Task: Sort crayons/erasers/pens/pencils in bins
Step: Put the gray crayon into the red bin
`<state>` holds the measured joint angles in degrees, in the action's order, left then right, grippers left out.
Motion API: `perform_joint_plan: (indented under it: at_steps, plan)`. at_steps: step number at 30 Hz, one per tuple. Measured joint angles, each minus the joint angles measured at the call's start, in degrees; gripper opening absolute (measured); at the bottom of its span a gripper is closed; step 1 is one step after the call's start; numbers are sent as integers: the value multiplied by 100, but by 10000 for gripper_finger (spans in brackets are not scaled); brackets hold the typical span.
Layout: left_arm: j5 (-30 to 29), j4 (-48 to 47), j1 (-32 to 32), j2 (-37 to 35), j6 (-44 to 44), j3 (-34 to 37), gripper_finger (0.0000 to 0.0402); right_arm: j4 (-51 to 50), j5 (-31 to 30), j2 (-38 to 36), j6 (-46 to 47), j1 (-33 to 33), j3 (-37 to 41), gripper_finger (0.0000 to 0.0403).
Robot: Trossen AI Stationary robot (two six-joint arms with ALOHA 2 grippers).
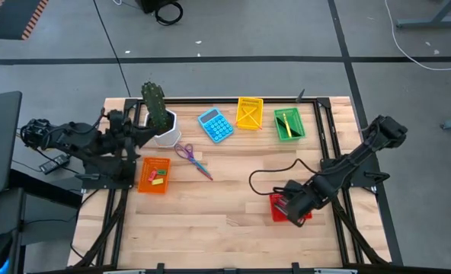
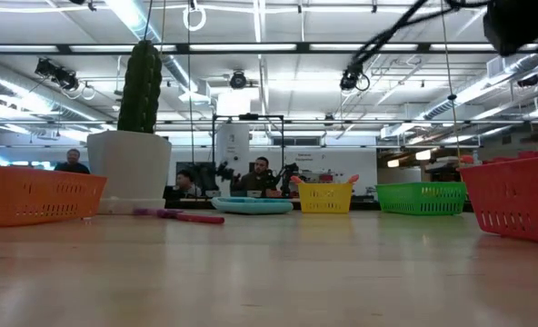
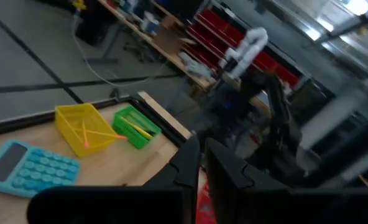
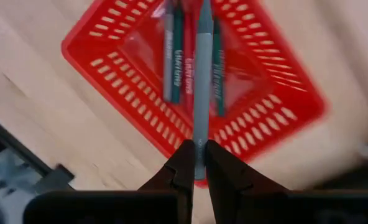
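My right gripper (image 1: 290,204) hangs over the red bin (image 1: 300,215) at the table's near right and is shut on a grey pen (image 4: 201,74). Several crayons (image 4: 179,62) lie in the red bin (image 4: 109,68). My left gripper (image 3: 202,158) is shut and empty, up at the far left beside the white plant pot (image 1: 166,129). The orange bin (image 1: 155,175) holds pink and green erasers (image 1: 157,176). The yellow bin (image 1: 249,113) holds orange pencils. The green bin (image 1: 289,124) holds a yellow pencil. My right gripper pinches the grey pen's near end (image 4: 200,149) between its two fingers. The fingers come from above, pointing nearly straight down. The pen sticks out crosswise to them, over the crayons in the red bin. Whether its far end rests on anything, I cannot tell.
A blue calculator (image 1: 215,125) lies between the plant pot and the yellow bin. Purple-handled scissors (image 1: 193,160) lie right of the orange bin. A black cable (image 1: 267,176) loops in the air by my right arm. Bare wood stretches across the table's near middle.
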<state>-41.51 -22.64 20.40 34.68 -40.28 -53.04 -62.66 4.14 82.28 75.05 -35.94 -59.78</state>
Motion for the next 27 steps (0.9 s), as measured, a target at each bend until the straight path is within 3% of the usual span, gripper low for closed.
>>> perform_joint_plan:
  at_steps: [5,15,27]
  plan:
    - [-58,118,8,160,-299,-2,34,1330,86,-292,161,4,988,37]
    - [86,411,9,735,-807,0,37,2149,-57,-297,-583,21,1810,37]
    - [87,929,7,1230,-859,0,42,2789,-265,-225,-609,292,2257,39]
